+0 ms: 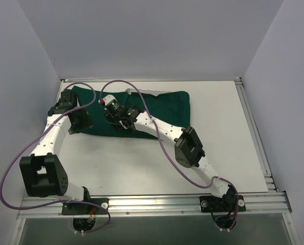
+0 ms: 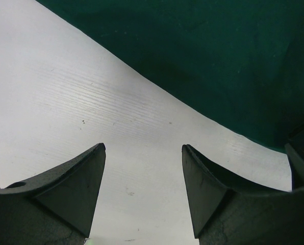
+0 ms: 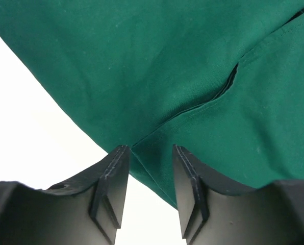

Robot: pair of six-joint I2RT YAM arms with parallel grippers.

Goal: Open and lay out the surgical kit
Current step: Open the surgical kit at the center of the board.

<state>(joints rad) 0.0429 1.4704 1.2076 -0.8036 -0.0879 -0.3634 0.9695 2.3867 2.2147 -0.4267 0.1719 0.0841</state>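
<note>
Cloth is the whole matter here: a dark green cloth drape (image 1: 162, 109) lies folded into a flat, wide bundle at the far left of the white worktop (image 1: 218, 148), closed over whatever is inside. A thin silver edge (image 1: 148, 92) peeks out along its far side. It may be the tray's rim, but it is too small to be sure.

The right pincer (image 3: 149, 176) hangs over the near edge of the bundle with its jaws apart and nothing clamped. A stitched hem (image 3: 203, 104) of the top flap runs down to a corner right between them. I cannot tell whether the tips touch the fabric. The left pincer (image 2: 143, 178) is also spread and empty, over bare worktop just beside the drape's left edge.

The drape looks soft and light, so I judge it will sag and drag rather than lift as a sheet. The hem corner looks the best place to grip, as the doubled, stitched fabric gives the jaws something firm. Pinching only the top layer matters, and so does peeling slowly, since any loose steel pieces hidden inside could slide or spill.
</note>
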